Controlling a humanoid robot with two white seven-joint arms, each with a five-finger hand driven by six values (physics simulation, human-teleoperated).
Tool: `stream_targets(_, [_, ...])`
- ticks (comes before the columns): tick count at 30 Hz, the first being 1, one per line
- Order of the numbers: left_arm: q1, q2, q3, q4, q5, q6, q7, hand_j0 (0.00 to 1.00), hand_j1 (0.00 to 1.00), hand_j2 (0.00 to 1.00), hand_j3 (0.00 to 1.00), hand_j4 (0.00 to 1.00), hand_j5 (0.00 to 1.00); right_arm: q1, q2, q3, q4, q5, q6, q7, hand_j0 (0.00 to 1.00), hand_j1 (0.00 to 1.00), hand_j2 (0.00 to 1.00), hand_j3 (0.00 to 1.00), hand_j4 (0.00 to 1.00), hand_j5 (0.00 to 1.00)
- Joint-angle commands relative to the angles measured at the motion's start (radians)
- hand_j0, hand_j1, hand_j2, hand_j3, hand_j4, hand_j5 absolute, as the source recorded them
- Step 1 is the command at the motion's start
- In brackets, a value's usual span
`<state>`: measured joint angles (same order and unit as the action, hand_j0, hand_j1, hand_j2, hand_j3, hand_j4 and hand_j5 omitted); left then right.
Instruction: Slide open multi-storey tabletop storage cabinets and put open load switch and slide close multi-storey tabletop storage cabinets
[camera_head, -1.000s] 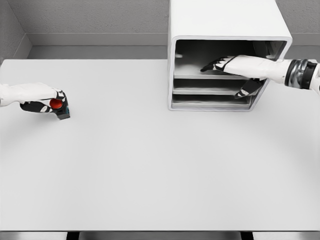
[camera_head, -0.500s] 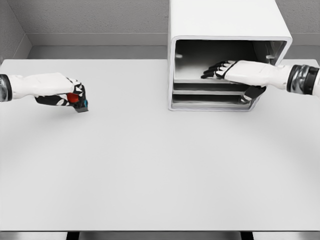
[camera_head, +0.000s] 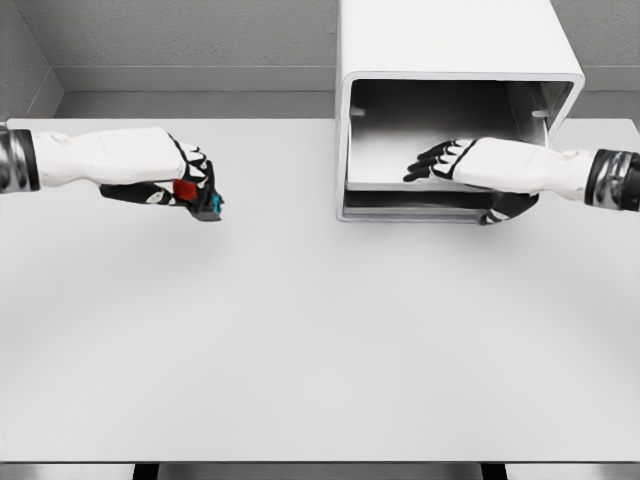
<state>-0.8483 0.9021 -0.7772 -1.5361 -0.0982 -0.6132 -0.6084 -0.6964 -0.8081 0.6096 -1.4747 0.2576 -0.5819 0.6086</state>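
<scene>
— What is the left hand (camera_head: 170, 178) carrying?

— The load switch (camera_head: 198, 194), a small blocky piece with a glossy red round knob, a dark body and a bit of teal at its lower edge. The black-padded fingers are curled snugly around it, and it hangs above the surface (camera_head: 300, 340), left of the middle, well apart from the cabinet.

— And the surface itself?

— A broad, matte, pale grey slab with a smooth finish and a thin darker edge at the front.

— Describe the cabinet.

— The storage cabinet (camera_head: 450, 45) is a white box with rounded corners and a smooth, slightly glossy shell, standing at the back of the surface, right of centre. Its front is open, showing a shaded grey interior. A flat, pale tray-like drawer (camera_head: 385, 165) sits low in the opening, with thin horizontal edges stacked just below it.

— Where is the right hand (camera_head: 465, 165)?

— It reaches in from the right, white smooth forearm and a dark ribbed wrist cuff. The hand lies over the drawer, its black fingers (camera_head: 428, 160) extended flat and pointing left across the top, while a dark thumb or finger (camera_head: 508, 208) is held well apart from them at the cabinet's lower right. So it is held open, not pinching the drawer.
</scene>
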Motion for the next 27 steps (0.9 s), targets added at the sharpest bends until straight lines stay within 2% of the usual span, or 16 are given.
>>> stream_targets(1, [0.000, 0.014, -0.001, -0.039, 0.040, 0.002, 0.001, 0.35, 0.35, 0.35, 0.35, 0.35, 0.35, 0.000, -0.013, -0.004, -0.033, -0.009, -0.029, 0.002, 1.00, 1.00, 1.00, 1.00, 1.00, 1.00])
stream_targets(7, [-0.032, 0.004, -0.001, -0.033, 0.080, 0.002, 0.003, 0.35, 0.35, 0.35, 0.35, 0.35, 0.35, 0.026, -0.023, -0.019, -0.070, -0.009, -0.029, 0.002, 1.00, 1.00, 1.00, 1.00, 1.00, 1.00])
stream_targets(9, [-0.044, -0.003, -0.002, -0.033, 0.084, 0.002, 0.003, 0.35, 0.35, 0.35, 0.35, 0.35, 0.35, 0.057, -0.046, -0.050, -0.101, -0.009, -0.029, 0.002, 1.00, 1.00, 1.00, 1.00, 1.00, 1.00])
stream_targets(13, [-0.066, -0.045, -0.005, -0.029, 0.084, 0.002, 0.001, 0.35, 0.35, 0.35, 0.35, 0.35, 0.35, 0.078, -0.066, -0.057, -0.127, -0.009, -0.029, 0.002, 1.00, 1.00, 1.00, 1.00, 1.00, 1.00])
stream_targets(16, [-0.103, -0.080, -0.010, -0.021, 0.084, 0.002, 0.001, 0.35, 0.35, 0.35, 0.35, 0.35, 0.35, 0.115, -0.069, -0.105, -0.136, -0.011, -0.029, 0.002, 1.00, 1.00, 1.00, 1.00, 1.00, 1.00])
stream_targets(18, [-0.107, -0.111, -0.010, -0.018, 0.078, 0.002, -0.002, 0.35, 0.35, 0.35, 0.35, 0.35, 0.35, 0.127, -0.100, -0.113, -0.161, -0.011, -0.029, 0.002, 1.00, 1.00, 1.00, 1.00, 1.00, 1.00])
stream_targets(27, [-0.160, -0.163, -0.027, -0.004, 0.075, 0.002, -0.002, 0.35, 0.35, 0.35, 0.35, 0.35, 0.35, 0.152, -0.103, -0.117, -0.177, -0.011, -0.029, 0.002, 1.00, 1.00, 1.00, 1.00, 1.00, 1.00])
